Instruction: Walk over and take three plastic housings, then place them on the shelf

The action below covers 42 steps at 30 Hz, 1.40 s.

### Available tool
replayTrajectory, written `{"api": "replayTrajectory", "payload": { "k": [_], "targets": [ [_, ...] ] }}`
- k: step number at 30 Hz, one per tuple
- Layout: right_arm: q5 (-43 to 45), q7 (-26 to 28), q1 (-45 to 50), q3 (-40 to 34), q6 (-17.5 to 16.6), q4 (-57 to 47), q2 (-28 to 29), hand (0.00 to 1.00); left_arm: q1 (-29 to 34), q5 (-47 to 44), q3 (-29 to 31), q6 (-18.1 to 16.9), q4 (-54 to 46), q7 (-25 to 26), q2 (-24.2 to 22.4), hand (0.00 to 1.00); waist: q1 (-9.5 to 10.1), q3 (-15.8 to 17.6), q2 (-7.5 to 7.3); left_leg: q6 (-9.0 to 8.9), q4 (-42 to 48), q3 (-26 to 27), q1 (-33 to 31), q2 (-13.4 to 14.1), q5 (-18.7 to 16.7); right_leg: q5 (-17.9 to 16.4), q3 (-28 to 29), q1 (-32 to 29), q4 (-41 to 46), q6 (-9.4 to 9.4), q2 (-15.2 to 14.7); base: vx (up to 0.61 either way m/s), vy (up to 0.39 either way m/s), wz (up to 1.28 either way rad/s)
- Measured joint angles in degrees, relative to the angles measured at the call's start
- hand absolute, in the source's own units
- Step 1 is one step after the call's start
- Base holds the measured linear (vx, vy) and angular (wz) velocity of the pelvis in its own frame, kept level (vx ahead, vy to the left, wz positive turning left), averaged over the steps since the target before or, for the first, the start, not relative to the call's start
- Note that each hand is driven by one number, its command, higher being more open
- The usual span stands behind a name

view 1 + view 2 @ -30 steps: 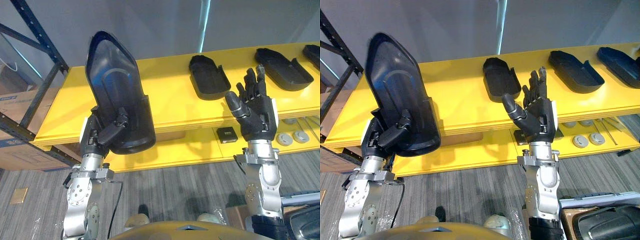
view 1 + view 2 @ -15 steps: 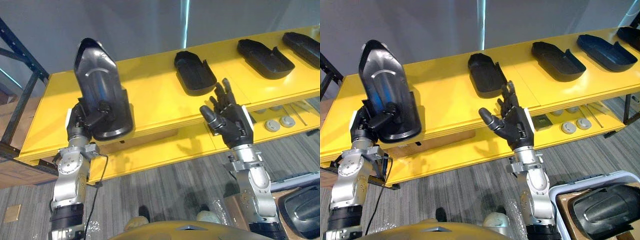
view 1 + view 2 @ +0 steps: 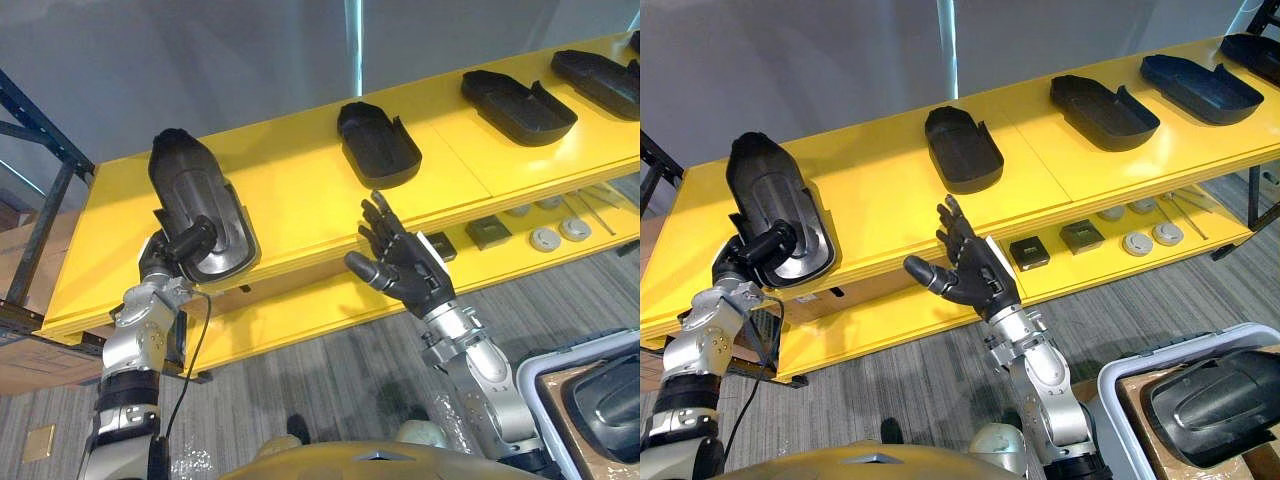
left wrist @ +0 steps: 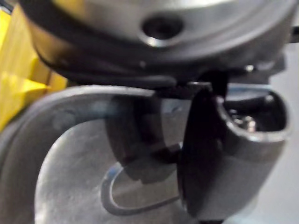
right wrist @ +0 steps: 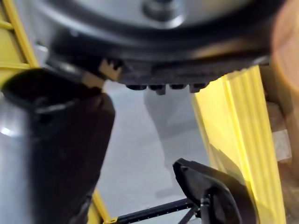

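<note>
Left hand [image 3: 170,250], at the frame's left, is clamped on a black plastic housing [image 3: 195,200] tilted over the yellow shelf [image 3: 290,195]; right hand [image 3: 405,272], at centre, has fingers spread apart, holding nothing; a second housing [image 3: 377,145] lies at upper centre on the shelf.

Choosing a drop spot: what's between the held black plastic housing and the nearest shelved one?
Left eye view: only bare yellow shelf top between the held black plastic housing and the nearest shelved housing.
</note>
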Motion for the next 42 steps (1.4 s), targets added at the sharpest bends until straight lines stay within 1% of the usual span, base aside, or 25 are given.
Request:
{"api": "replayTrajectory", "payload": {
  "k": [2,4,8,12,15,16,21,22,24,27,29,31,33,34,35,37,38,42],
  "targets": [
    [0.2,0.0,0.0,0.3,0.5,0.0,0.0,1.0,-2.0,-0.2,-1.1,-0.6,2.5,0.2,0.2,0.0,-0.22,0.3,0.65,0.12,0.0,0.4,-0.1,-0.1,0.1,0.0,0.3,-0.7,0.6,-0.02,-0.1,-0.04,0.015,-0.07],
    [0.6,0.0,0.0,0.7,0.7,0.0,0.0,1.0,-3.1,-0.2,-2.1,-1.1,3.5,0.4,0.2,0.0,-0.52,0.5,0.98,0.16,0.0,0.6,-0.2,-0.2,0.1,0.0,0.5,-0.9,0.8,0.0,-0.3,-0.03,0.012,-0.06],
    [0.6,-0.1,-0.9,1.8,0.7,-0.1,0.0,1.0,-5.3,0.6,-3.7,-1.1,3.9,1.4,0.4,0.0,-1.27,0.9,0.67,0.16,0.0,1.1,-0.6,-0.3,0.1,-0.1,1.4,-1.9,1.2,-0.05,-0.3,-0.02,0.014,-0.06],
    [0.6,-1.0,-2.7,2.4,0.7,-0.7,0.0,1.0,-9.7,0.6,-4.9,-0.7,5.0,2.7,2.0,0.0,-1.78,3.0,0.36,0.4,0.0,1.2,-1.5,-0.3,0.5,0.1,1.8,-3.3,2.0,0.07,-0.4,-0.03,0.009,-0.03],
    [0.6,-1.6,-2.7,2.5,0.7,-0.7,0.0,1.0,-11.0,0.7,-5.0,0.4,5.0,3.0,2.3,0.0,-1.93,3.5,0.45,0.43,0.0,1.6,-1.5,-0.3,0.7,0.1,2.1,-3.7,2.2,0.2,-0.4,0.0,0.006,-0.05],
    [0.6,-1.6,-2.7,2.5,0.7,-0.7,0.0,1.0,-11.1,0.7,-5.1,0.5,5.0,3.0,2.4,1.0,-1.98,3.5,0.48,0.43,0.0,1.6,-1.5,-0.3,0.7,0.1,2.1,-3.7,2.3,0.2,-0.4,0.0,0.0,0.0],
    [0.5,-2.7,-2.9,2.5,0.7,-0.8,0.0,1.0,-12.0,0.7,-5.9,1.0,5.7,3.0,2.7,1.0,-2.26,3.7,0.5,0.42,0.0,1.6,-1.3,-0.3,0.7,0.0,2.1,-3.6,2.6,0.05,-0.4,0.0,0.0,0.0],
    [0.5,-2.8,-2.9,2.5,0.7,-0.8,0.0,1.0,-12.8,0.7,-6.0,1.8,6.3,3.0,3.2,1.0,-2.29,3.8,0.42,0.42,0.0,1.7,-1.2,-0.3,0.7,0.0,2.1,-3.6,2.7,0.05,-0.3,0.0,0.0,0.0],
    [0.5,-2.8,-3.0,2.8,0.7,-1.1,0.0,1.0,-13.3,0.7,-6.0,1.9,7.4,3.4,4.2,1.0,-2.6,4.2,0.22,0.43,0.0,1.9,-1.1,-0.3,0.7,0.0,2.2,-3.6,2.7,0.05,-0.3,-0.03,0.007,-0.04],
    [0.5,-2.9,-2.9,3.1,0.7,-1.2,0.0,1.0,-15.0,1.3,-6.0,1.7,9.7,5.5,4.8,1.0,-3.01,4.5,-0.19,0.38,0.0,2.0,-1.0,-0.2,0.6,0.0,2.6,-3.6,2.7,0.02,-0.3,-0.03,0.009,-0.03],
    [0.5,-3.1,-3.0,3.5,0.7,-1.3,-0.1,1.0,-16.5,3.5,-5.9,1.6,11.4,6.9,4.8,1.0,-3.08,4.7,-0.37,0.31,0.0,2.1,-1.0,-0.2,0.5,0.0,2.7,-3.6,2.6,0.0,-0.3,0.0,0.0,0.0],
    [0.5,-3.6,-3.0,3.8,0.7,-1.3,-0.1,1.0,-17.6,5.5,-5.9,1.6,12.8,8.2,4.8,1.0,-3.14,4.7,-0.4,0.14,0.0,2.1,-0.9,-0.2,0.4,0.0,2.8,-3.6,2.6,-0.07,-0.3,-0.02,0.005,-0.04],
    [0.2,-4.4,-3.0,4.1,0.4,-1.3,-0.4,1.0,-18.1,5.6,-5.9,1.6,13.6,9.7,4.8,1.0,-3.19,4.7,-0.43,-0.1,0.0,2.3,-0.7,-0.1,0.2,0.0,3.0,-3.5,2.6,-0.07,-0.2,0.0,0.003,-0.05],
    [-0.9,-5.2,-3.1,4.4,-0.1,-1.3,-0.6,1.0,-18.5,5.8,-5.9,1.5,14.2,10.2,4.8,1.0,-3.19,4.7,-0.49,-0.1,0.0,2.4,-0.5,-0.1,0.2,0.0,3.0,-3.3,2.6,-0.04,-0.2,0.01,-0.003,-0.03],
    [-5.4,-6.9,-3.1,4.8,-1.7,-1.4,-1.0,1.0,-19.2,7.3,-5.9,1.6,14.9,10.6,4.8,1.0,-3.17,4.9,-0.67,-0.09,0.0,2.4,-0.1,0.0,0.2,0.0,3.0,-3.0,2.6,-0.02,-0.1,0.0,0.0,0.0],
    [-12.6,-9.8,-3.8,5.0,-3.6,-2.6,-2.0,1.0,-19.8,7.6,-6.0,1.3,15.1,11.7,4.8,1.0,-3.19,5.1,-1.08,-0.07,0.0,2.4,0.0,0.2,0.3,0.0,2.9,-2.8,2.5,0.0,0.1,0.0,0.0,0.0],
    [-14.3,-11.2,-4.2,4.9,-4.3,-4.5,-2.3,1.0,-19.9,7.7,-6.0,0.9,14.9,12.1,4.8,1.0,-3.16,5.3,-1.3,0.01,0.0,2.4,0.0,0.2,0.3,0.1,2.9,-2.8,2.4,0.05,0.2,0.0,0.0,0.0],
    [-14.1,-12.6,-6.6,4.2,-7.2,-10.6,-2.2,1.0,-19.8,9.4,-6.1,0.0,14.5,13.5,4.8,1.0,-3.27,5.4,-1.52,0.0,0.0,2.6,0.2,0.5,0.4,0.4,2.9,-2.5,2.0,-0.07,0.6,0.01,-0.009,-0.03]
  ]
}}
